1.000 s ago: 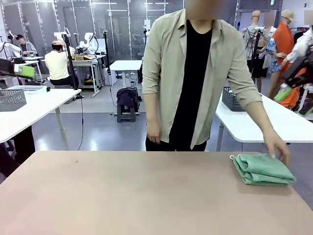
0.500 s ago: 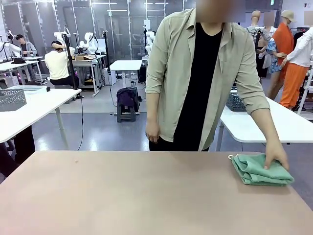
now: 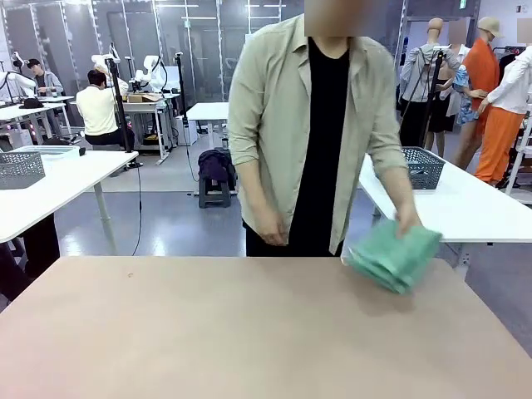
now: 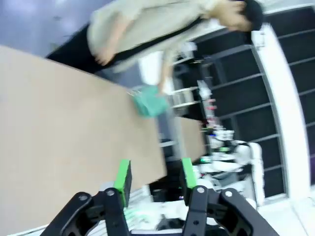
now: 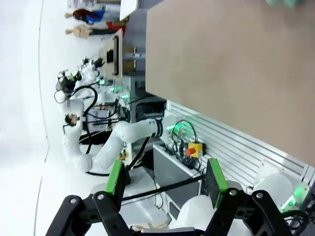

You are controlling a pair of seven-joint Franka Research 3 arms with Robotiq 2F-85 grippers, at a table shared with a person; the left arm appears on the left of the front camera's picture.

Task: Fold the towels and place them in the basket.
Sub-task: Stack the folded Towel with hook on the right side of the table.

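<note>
A folded mint-green towel [image 3: 393, 256] hangs just above the right side of the tan table [image 3: 208, 332], gripped by the person's hand [image 3: 407, 223]. In the left wrist view the same towel [image 4: 150, 103] shows far off at the table's edge, under that hand. My left gripper [image 4: 154, 177] is open, with nothing between its green pads, well back from the towel. My right gripper [image 5: 165, 179] is also open and empty, off the table's near edge. A scrap of mint green [image 5: 283, 3] shows at the top edge of the right wrist view. A mesh basket is in view on each of the white side tables.
The person stands at the far side of the table, other hand [image 3: 270, 223] hanging loose. A white side table [image 3: 465, 208] behind on the right carries a dark mesh bin [image 3: 424, 166]. Another white table [image 3: 58, 183] stands at the left.
The person took hold of the folded towel lying at the table's right, lifted it and carried it leftward. The person also shifted to the left.
</note>
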